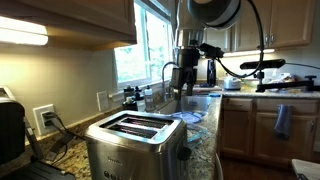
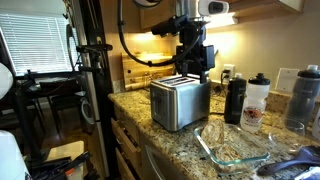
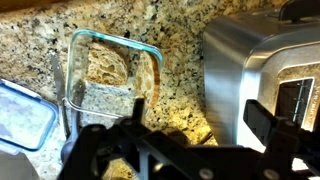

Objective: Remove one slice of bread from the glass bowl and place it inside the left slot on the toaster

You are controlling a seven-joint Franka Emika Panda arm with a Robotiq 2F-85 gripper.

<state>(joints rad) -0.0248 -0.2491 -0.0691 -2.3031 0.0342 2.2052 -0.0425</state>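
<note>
The steel toaster (image 1: pixel 135 142) stands on the granite counter, with two dark slots on top. It shows in both exterior views (image 2: pixel 180 102) and at the right of the wrist view (image 3: pixel 250 65). The clear glass bowl (image 3: pixel 75 55) lies beside it and holds bread slices (image 3: pixel 105 68). The bowl also shows in an exterior view (image 2: pixel 235 148), where the bread is hard to make out. My gripper (image 3: pixel 200 125) is open and empty. It hangs above the counter between bowl and toaster, and shows in both exterior views (image 2: pixel 192 62) (image 1: pixel 183 75).
A blue-lidded container (image 3: pixel 20 112) lies next to the bowl. A black bottle (image 2: pixel 235 100) and other bottles (image 2: pixel 258 100) stand behind the bowl. A black appliance (image 1: pixel 10 130) and a wall outlet (image 1: pixel 44 118) sit beside the toaster. A window and sink faucet (image 1: pixel 165 75) are behind.
</note>
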